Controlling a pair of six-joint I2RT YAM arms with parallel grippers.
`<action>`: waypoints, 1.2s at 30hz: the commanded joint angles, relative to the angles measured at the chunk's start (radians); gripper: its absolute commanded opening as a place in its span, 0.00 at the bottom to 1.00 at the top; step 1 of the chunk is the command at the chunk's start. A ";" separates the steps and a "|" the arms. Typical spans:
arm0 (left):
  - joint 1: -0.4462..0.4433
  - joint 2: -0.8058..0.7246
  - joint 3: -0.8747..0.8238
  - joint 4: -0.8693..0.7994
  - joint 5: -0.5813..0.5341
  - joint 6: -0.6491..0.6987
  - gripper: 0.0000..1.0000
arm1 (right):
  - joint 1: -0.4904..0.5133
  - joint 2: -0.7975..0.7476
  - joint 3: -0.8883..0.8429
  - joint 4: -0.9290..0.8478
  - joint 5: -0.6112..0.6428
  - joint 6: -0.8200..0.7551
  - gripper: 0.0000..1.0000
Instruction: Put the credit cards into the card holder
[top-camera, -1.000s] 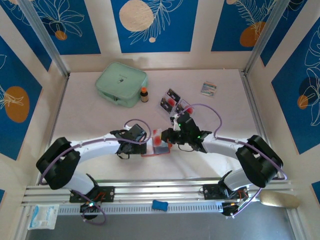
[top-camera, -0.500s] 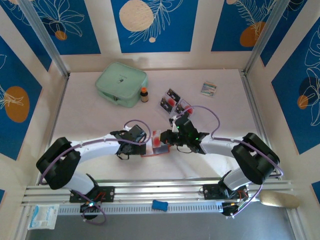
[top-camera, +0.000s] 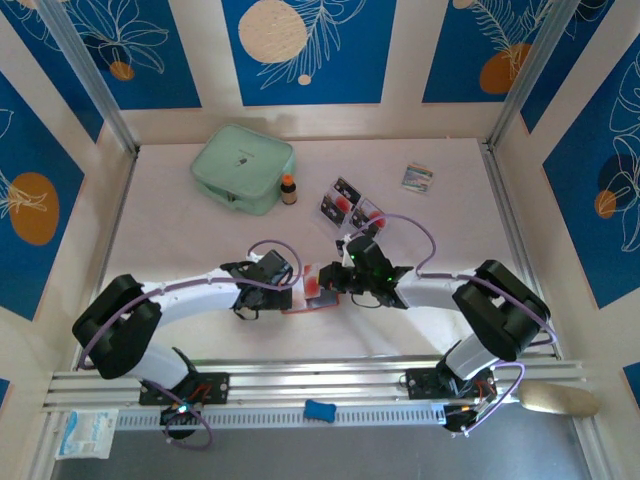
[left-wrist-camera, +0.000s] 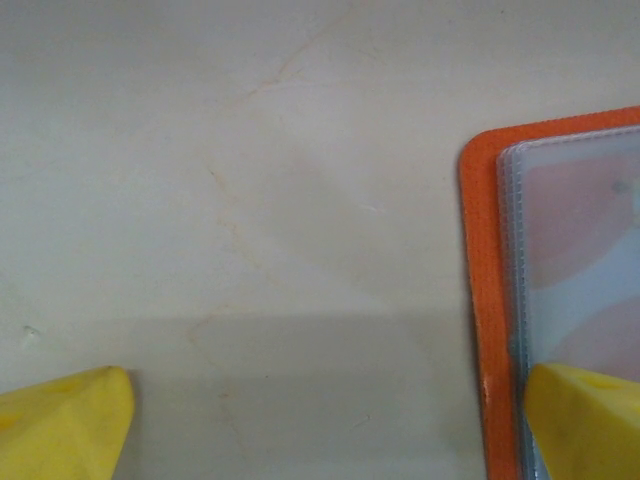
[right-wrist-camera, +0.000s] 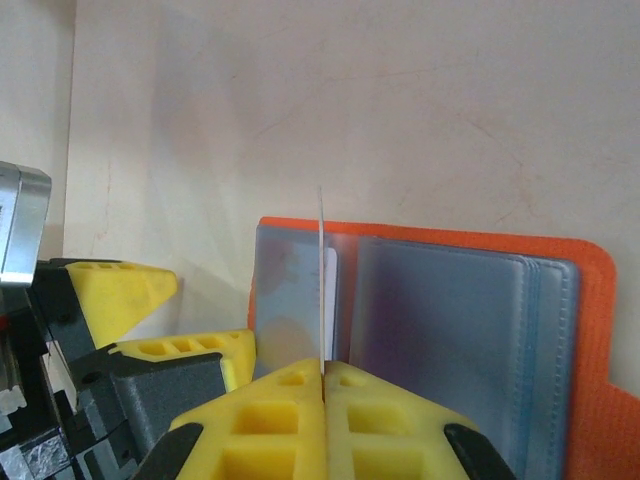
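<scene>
Two credit cards (top-camera: 345, 200) lie loose; right gripper (right-wrist-camera: 323, 375) pinches a third card (right-wrist-camera: 322, 260) over one open card holder (right-wrist-camera: 450, 330); left gripper (left-wrist-camera: 322, 420) gapes wide.

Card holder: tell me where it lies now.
In the top view the card holder lies open on the table, near its front middle, between the left gripper and right gripper, loose credit cards just behind it.

The left white arm (top-camera: 190, 295) and the right white arm (top-camera: 440, 292) bend inward, wrists nearly meeting. The left gripper (left-wrist-camera: 320, 420) has its yellow fingers (left-wrist-camera: 65, 425) spread wide apart. The right gripper (right-wrist-camera: 322, 375) is clamped on a thin pale rectangular card (right-wrist-camera: 321, 280), standing edge-on above its fingertips.
</scene>
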 joint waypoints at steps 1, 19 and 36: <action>-0.008 0.008 -0.025 -0.026 -0.025 -0.012 1.00 | 0.010 0.016 -0.022 0.023 0.016 0.005 0.00; -0.008 0.014 -0.026 -0.023 -0.026 -0.009 1.00 | 0.039 0.064 -0.024 0.042 -0.004 0.019 0.00; -0.009 0.027 -0.023 -0.011 -0.026 -0.006 1.00 | 0.040 0.021 -0.047 -0.031 0.005 0.023 0.00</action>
